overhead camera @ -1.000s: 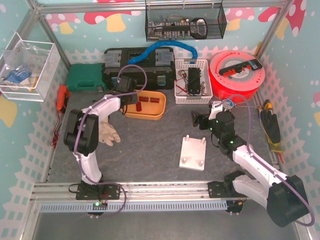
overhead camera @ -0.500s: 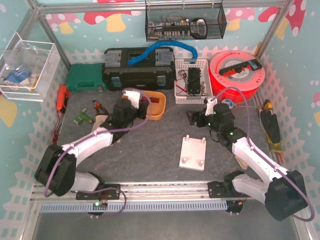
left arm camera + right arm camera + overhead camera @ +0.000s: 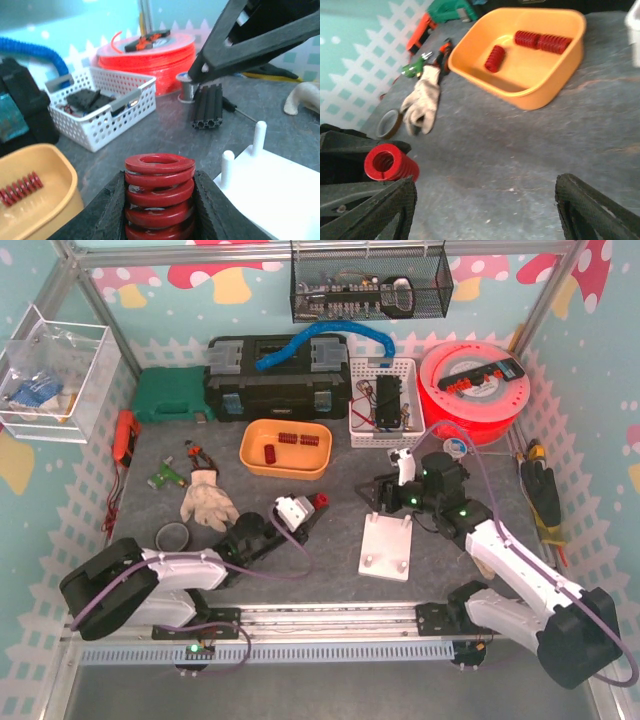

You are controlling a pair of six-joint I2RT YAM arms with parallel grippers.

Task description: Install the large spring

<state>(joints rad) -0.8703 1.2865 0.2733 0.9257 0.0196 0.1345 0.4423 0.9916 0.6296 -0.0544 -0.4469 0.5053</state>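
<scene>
Well above the table at the front, the left gripper (image 3: 316, 506) squeezes the large spring (image 3: 159, 192). It is a fat red coil, standing up between the two black fingers (image 3: 107, 210). Just to its right the white peg board (image 3: 388, 550) lies flat on the grey mat (image 3: 335, 472). Its little pegs (image 3: 227, 161) poke up. The spring is beside the board, not on a peg. To the left lie a roll of tape (image 3: 172, 537) and a pale work glove (image 3: 208, 504).

Over the board's far edge hangs the right gripper (image 3: 486, 185). Its fingers are spread wide, with nothing between them. From the left wrist its tip shows right by a short black metal block (image 3: 207, 106), and a small silver reel (image 3: 186, 89) stands behind that.

Farther back sits the orange tray (image 3: 286, 465) with more red springs (image 3: 540, 41) in it. Behind it come a white basket (image 3: 380, 438), a green case (image 3: 172, 395) and a black toolbox (image 3: 275, 385) with a blue hose (image 3: 325, 337) on top. Next to them is a big red spool (image 3: 440, 390). A long black and red thing lies on the spool, too unclear to name, and any writing on it is too small to read. A black wire basket (image 3: 370, 300) hangs on the back wall, and a clear box (image 3: 55, 365) hangs on the left wall.
</scene>
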